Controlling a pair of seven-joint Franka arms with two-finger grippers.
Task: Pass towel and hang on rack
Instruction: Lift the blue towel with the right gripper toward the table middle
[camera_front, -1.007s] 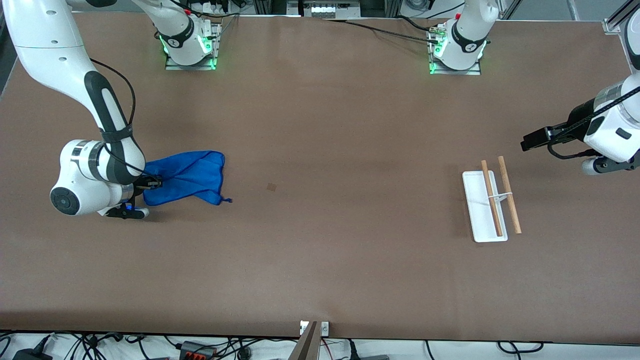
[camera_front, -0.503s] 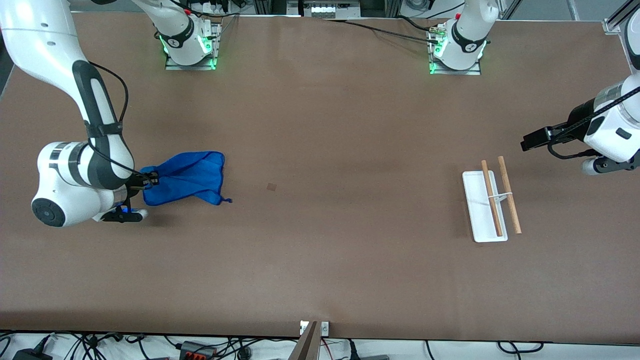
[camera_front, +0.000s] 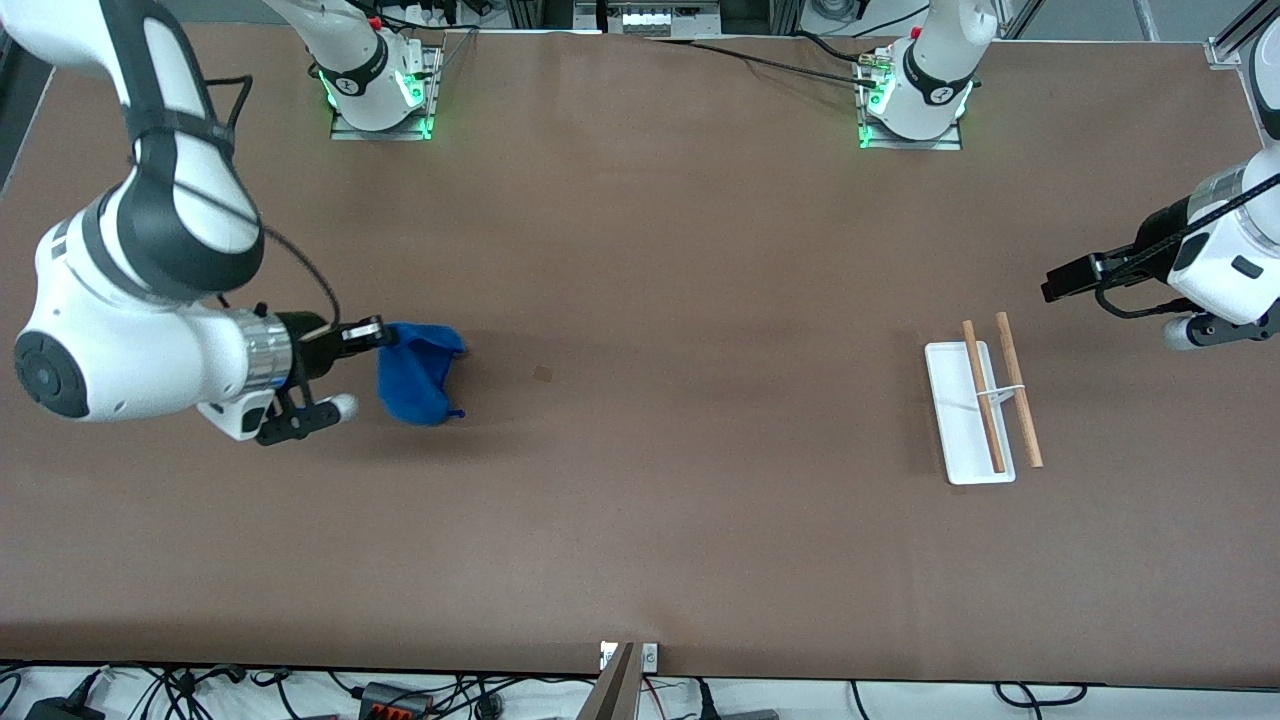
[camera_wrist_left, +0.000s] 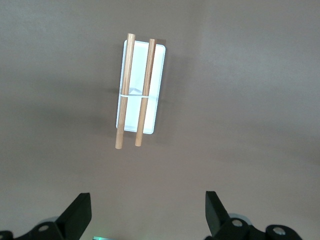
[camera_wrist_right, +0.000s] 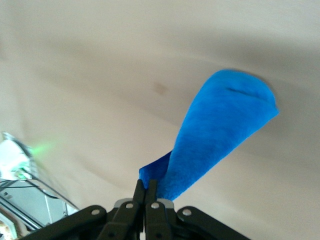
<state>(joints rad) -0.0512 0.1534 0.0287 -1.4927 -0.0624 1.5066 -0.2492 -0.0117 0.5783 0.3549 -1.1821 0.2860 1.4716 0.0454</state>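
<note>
The right hand is pinched tight on one edge of the blue towel, at the right arm's end of the table. The towel hangs bunched from that grip; in the right wrist view it droops away from the closed fingers as a long fold. From the front view I cannot tell whether its lowest part touches the table or is just above it. A small dark mark shows on the table surface near the towel, toward the middle.

The left hand waits in the air over the left arm's end of the table, its fingers spread wide with nothing between them. In the front view its arm reaches in from the edge of the picture.

The rack stands on the table near the left arm's end, well apart from the towel. Its flat white base carries two wooden rods side by side on thin white supports, and nothing hangs on them. In the left wrist view the rack lies below the left hand, with bare table around it.

Between the towel and the rack lies a long stretch of open brown table. Cables run along the table edge by the two arm bases.
</note>
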